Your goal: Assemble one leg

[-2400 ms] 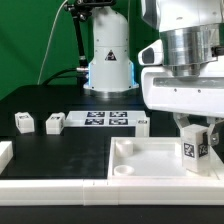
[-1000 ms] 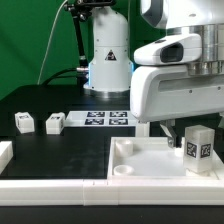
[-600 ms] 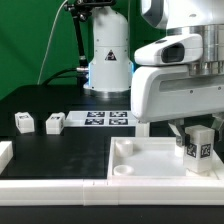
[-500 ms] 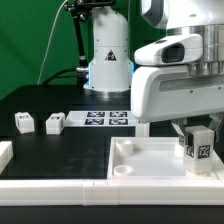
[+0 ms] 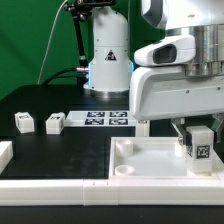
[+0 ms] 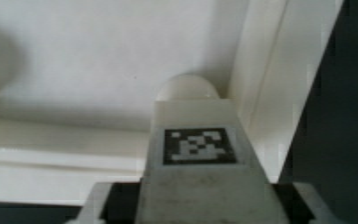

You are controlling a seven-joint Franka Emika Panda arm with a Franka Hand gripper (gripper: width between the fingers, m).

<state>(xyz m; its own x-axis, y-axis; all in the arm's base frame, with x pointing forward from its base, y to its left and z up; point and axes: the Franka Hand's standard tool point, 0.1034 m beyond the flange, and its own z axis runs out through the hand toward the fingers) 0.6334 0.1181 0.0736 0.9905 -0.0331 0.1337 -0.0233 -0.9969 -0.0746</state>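
Exterior view shows the gripper [image 5: 198, 136] clamped on the leg [image 5: 200, 152], holding it upright with its tag facing the camera, low over the corner of the white panel [image 5: 150, 183] at the exterior view's right. The panel's front rim hides whether the leg's lower end is inside a socket. In the wrist view the leg [image 6: 197, 140] points down just beside the panel's side wall [image 6: 265, 60], its flat end at the round socket in the corner. To do this step well, I judge the leg should stay vertical with its tip centred on the hole, then be pressed gently and turned, the grip firm until it seats. That wall is the main obstacle, since a finger could catch on it. The open socket [image 5: 123, 170] at the other front corner is well apart. A loose leg [image 5: 22, 122] and a second loose leg [image 5: 54, 123] sit far off on the black table [image 5: 70, 150], near the marker board [image 5: 105, 118].
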